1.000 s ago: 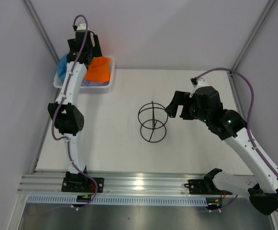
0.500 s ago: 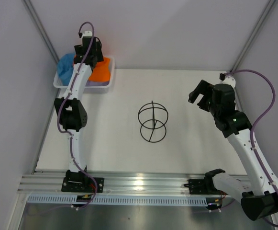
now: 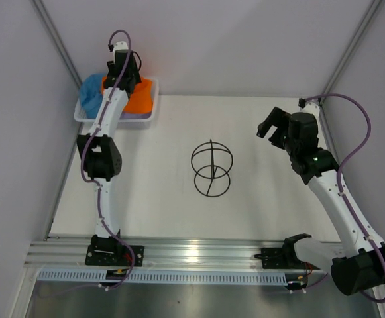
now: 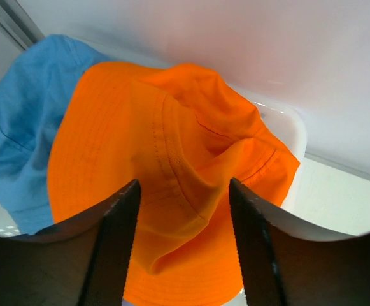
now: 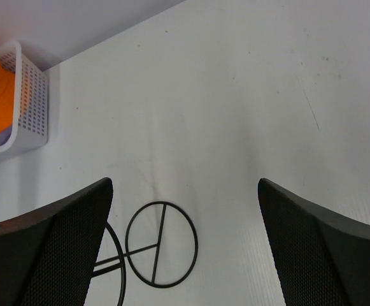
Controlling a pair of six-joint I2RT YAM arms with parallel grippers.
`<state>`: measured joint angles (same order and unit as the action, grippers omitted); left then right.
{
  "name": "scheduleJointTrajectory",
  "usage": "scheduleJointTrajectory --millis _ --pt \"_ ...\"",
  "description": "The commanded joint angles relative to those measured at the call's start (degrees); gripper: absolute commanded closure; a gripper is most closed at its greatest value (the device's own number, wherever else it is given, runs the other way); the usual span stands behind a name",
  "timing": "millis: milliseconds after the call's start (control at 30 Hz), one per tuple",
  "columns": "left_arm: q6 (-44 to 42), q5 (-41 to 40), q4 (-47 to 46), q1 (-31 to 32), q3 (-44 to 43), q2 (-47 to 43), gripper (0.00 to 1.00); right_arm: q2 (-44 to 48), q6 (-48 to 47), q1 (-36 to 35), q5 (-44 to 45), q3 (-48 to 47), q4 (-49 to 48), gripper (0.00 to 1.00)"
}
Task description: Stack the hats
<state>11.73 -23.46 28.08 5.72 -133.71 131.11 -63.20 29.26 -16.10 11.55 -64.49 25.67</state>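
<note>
An orange hat (image 3: 140, 97) lies crumpled on top in the white basket (image 3: 116, 121) at the far left corner. A blue hat (image 3: 91, 89) spills over the basket's left side, and a strip of a lavender hat (image 3: 136, 114) shows under the orange one. In the left wrist view my left gripper (image 4: 183, 185) hangs low over the orange hat (image 4: 172, 140), jaws apart, astride a raised fold of it, with the blue hat (image 4: 19, 127) to its left. My right gripper (image 3: 272, 126) hovers open and empty at the right, well above the table.
A thin black wire stand (image 3: 211, 167) stands in the middle of the table, seen ahead and to the left between the right fingers (image 5: 161, 244). The basket's mesh wall (image 5: 28, 108) shows at that view's far left. White walls close in behind and at both sides.
The left jaws have narrowed around the orange hat's fold while the arm reached a little further over the basket. The right arm has swung back from the wire stand to the right.
</note>
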Motion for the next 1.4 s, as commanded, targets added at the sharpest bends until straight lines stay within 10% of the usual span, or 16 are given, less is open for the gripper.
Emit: scheduleJointTrajectory --millis 0,233,400,967,1367 --pt "0.9 -0.6 -1.7 0.2 -2.3 0.7 0.41 1.7 -0.6 0.5 1.2 0.3 -4.7 0.00" --pt "1.1 -0.7 -1.9 0.1 -3.5 0.9 0.51 1.3 0.5 2.8 0.8 0.3 -7.6 0.00" --pt "2.9 -1.3 -2.1 -0.4 -3.3 0.9 0.99 1.2 1.1 4.3 -0.8 0.2 -9.1 0.00" --pt "10.2 19.4 5.9 0.1 5.3 -33.8 0.99 1.8 -0.3 7.3 -18.0 1.9 -12.1 0.00" --pt "24.1 31.5 0.1 11.5 29.1 -58.5 0.99 2.3 -0.8 9.4 -16.2 0.1 -3.2 0.00"
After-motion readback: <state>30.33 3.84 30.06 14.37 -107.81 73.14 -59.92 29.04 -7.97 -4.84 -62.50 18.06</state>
